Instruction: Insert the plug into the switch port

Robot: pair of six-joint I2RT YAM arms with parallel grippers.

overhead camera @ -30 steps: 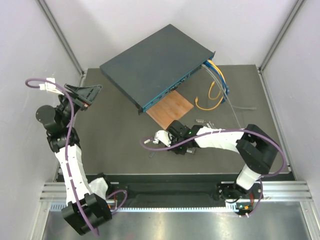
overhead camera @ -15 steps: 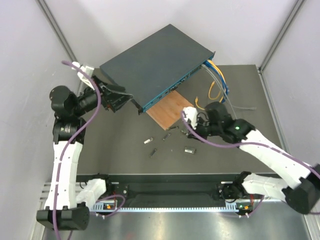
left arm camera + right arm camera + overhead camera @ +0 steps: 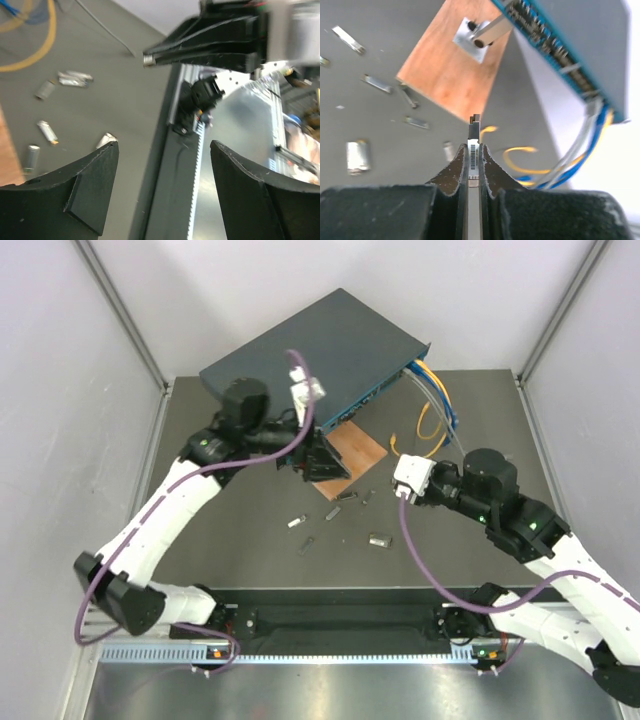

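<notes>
switch [image 3: 330,350] behind board [image 3: 358,452], small parts [image 3: 378,539] in front (scattered) — cables [image 3: 435,405] right

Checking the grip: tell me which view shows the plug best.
Right wrist: the plug sits centred, clamped in the right gripper. Top external: too small to make out; left wrist catches at most a blurred tip.

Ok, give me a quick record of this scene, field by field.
switch: far side of table, cables in its right end
plug: pinched in right gripper, not yet in a port
left gripper: open, empty, near the switch's front edge
wooden square: in front of the socket face
loose connectors: scattered on the table
</notes>
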